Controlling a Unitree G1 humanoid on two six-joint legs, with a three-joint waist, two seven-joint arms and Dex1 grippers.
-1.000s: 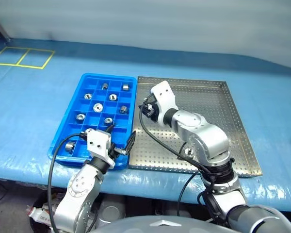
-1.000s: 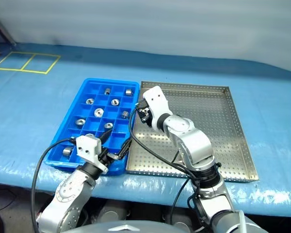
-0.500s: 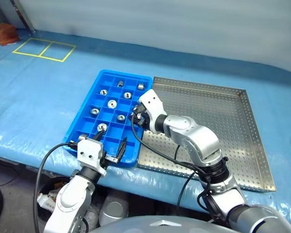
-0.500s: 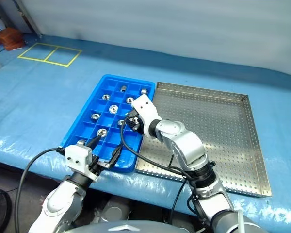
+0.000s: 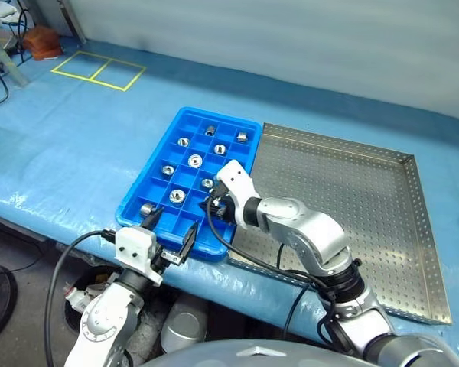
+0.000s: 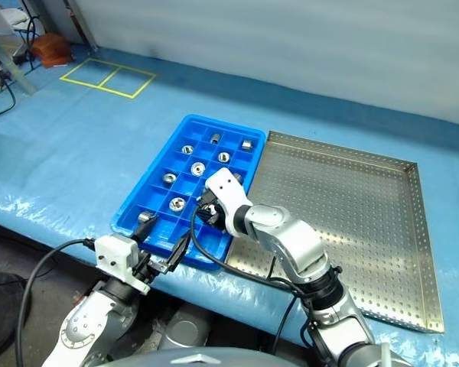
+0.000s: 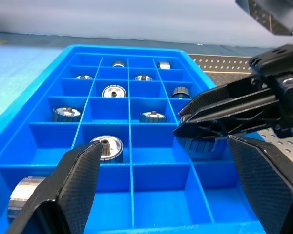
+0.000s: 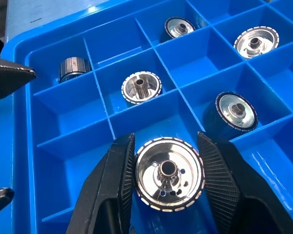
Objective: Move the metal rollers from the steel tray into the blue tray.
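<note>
The blue tray (image 5: 147, 170) lies left of the steel tray (image 5: 344, 183) on the blue table cover. Several metal rollers (image 5: 195, 160) sit in its compartments, one to a cell. My right gripper (image 5: 214, 206) hangs low over the tray's near right cells, shut on a shiny metal roller (image 8: 170, 180) that shows between its black fingers (image 8: 118, 190). The left wrist view shows the same roller (image 7: 200, 146) under the right gripper's fingers (image 7: 224, 105). My left gripper (image 5: 168, 232) stands open at the tray's near rim, holding nothing, its fingers (image 7: 68, 185) spread wide.
Yellow tape squares (image 5: 99, 70) mark the cover at the far left, with a brown object (image 5: 42, 42) behind them. The table's front edge runs just below the blue tray. A black cable (image 5: 237, 248) trails from the right wrist across the tray's near corner.
The camera has swung left. My right gripper carried the roller from the steel tray's left edge over the blue tray, lower and nearer. The left gripper stayed open by the near rim.
</note>
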